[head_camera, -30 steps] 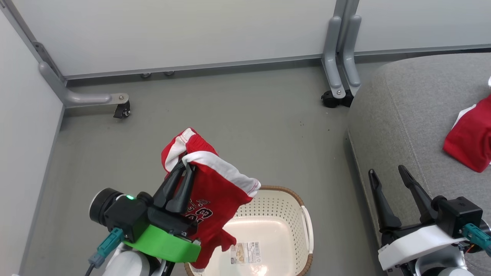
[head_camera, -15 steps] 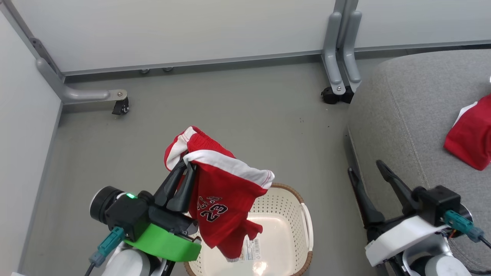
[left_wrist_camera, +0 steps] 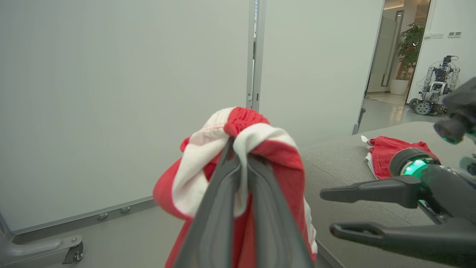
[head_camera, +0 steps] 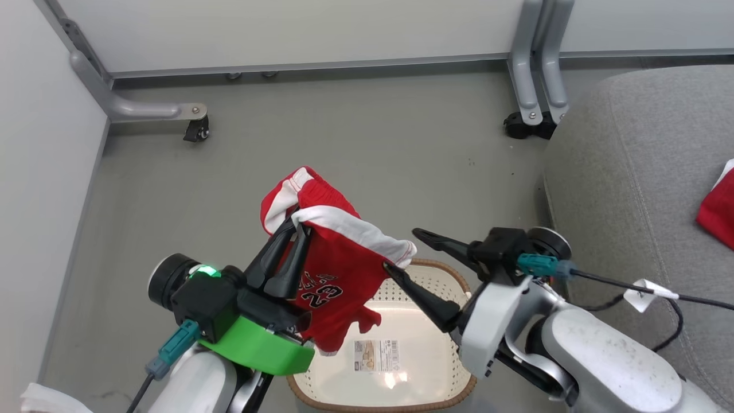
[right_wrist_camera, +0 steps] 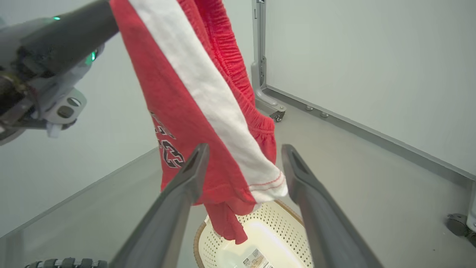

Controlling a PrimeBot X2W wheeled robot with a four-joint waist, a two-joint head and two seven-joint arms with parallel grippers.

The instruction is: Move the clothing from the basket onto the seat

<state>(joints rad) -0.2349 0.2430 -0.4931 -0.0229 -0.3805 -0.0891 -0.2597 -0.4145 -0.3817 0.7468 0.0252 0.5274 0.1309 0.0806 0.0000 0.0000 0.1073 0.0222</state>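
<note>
A: Above the cream-white, rounded plastic basket (head_camera: pixel 414 367) with perforated walls and a brown woven-look rim, what is held?

B: A soft red pair of fabric shorts (head_camera: pixel 338 269), white-trimmed and numbered 23, is gripped by the left gripper (head_camera: pixel 299 225). A bunched red-and-white fold is clamped between its two long dark fingers (left_wrist_camera: pixel 219 208), which are pressed together. The rest of the cloth is draped down from the fingertips, with the lower end hung over the basket's opening.

A: How is that arm posed?

B: Its pale forearm (head_camera: pixel 195 384) is angled up from the lower left of the head view. A green collar (head_camera: pixel 252 350) is seen behind the wrist. The fingers are pointed up and away from the robot.

A: And the other arm?

B: The right forearm (head_camera: pixel 608 367) is set across from the lower right, and the right gripper (head_camera: pixel 399 248) is pointed left at the shorts' white hem. Its fingers (right_wrist_camera: pixel 178 201) are spread wide and are closed on nothing. Whether the nearer fingertip is touched by the hem cannot be told.

A: What is found in the basket?

B: A printed sticker (head_camera: pixel 375 355) is seen on its glossy bottom. The basket is stood on the grey floor (head_camera: pixel 355 149), near the large grey fabric-upholstered seat (head_camera: pixel 619 160).

A: And on the seat?

B: A second red garment (head_camera: pixel 717 212) with white parts is laid there, well apart from the basket
</note>
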